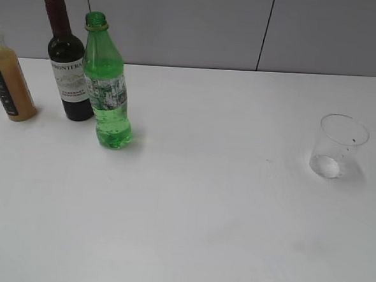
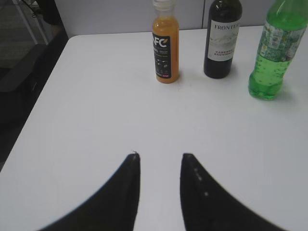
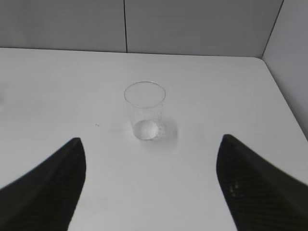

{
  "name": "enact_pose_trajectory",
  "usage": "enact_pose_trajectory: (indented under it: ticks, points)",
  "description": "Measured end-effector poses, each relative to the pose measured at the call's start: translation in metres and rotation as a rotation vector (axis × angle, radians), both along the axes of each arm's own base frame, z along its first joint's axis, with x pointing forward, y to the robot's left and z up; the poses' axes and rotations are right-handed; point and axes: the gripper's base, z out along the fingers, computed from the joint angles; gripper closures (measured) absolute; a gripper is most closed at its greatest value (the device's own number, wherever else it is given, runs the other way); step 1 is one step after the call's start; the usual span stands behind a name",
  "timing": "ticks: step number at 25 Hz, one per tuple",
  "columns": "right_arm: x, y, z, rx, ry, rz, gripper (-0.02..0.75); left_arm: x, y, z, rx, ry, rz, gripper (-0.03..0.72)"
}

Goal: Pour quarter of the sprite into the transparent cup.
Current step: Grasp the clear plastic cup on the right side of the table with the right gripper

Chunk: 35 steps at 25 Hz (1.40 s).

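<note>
The sprite (image 1: 108,88) is a green bottle without a cap, upright at the back left of the white table; it also shows in the left wrist view (image 2: 273,53) at the far right. The transparent cup (image 1: 338,147) stands upright and empty at the right; in the right wrist view (image 3: 145,110) it is straight ahead. My left gripper (image 2: 160,156) is open and empty, well short of the bottles. My right gripper (image 3: 150,142) is wide open and empty, a little short of the cup. Neither gripper shows in the exterior view.
A dark wine bottle (image 1: 66,60) stands just left of and behind the sprite, and an orange juice bottle (image 1: 8,75) stands further left. The table's left edge (image 2: 36,91) and right edge (image 3: 284,96) are in view. A grey wall stands behind the table.
</note>
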Motion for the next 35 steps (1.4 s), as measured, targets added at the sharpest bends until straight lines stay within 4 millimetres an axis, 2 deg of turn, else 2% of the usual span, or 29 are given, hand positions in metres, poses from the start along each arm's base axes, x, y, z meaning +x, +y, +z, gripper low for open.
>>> enact_pose_trajectory:
  ticks: [14, 21, 30, 35]
  points:
    - [0.060, 0.003, 0.009, 0.004, -0.032, -0.030, 0.099, 0.000, 0.000, 0.000, 0.000, 0.000, 0.000, 0.457]
    - [0.080, 0.004, -0.003, 0.007, -0.061, -0.045, 0.111, 0.000, 0.000, 0.000, 0.000, 0.000, 0.000, 0.456]
    - [0.102, 0.004, -0.034, 0.004, -0.075, -0.067, 0.122, 0.000, 0.000, 0.000, 0.000, 0.000, 0.000, 0.456]
    - [0.115, 0.004, -0.044, -0.031, -0.082, -0.062, 0.131, 0.000, 0.000, 0.000, 0.000, 0.000, 0.000, 0.456]
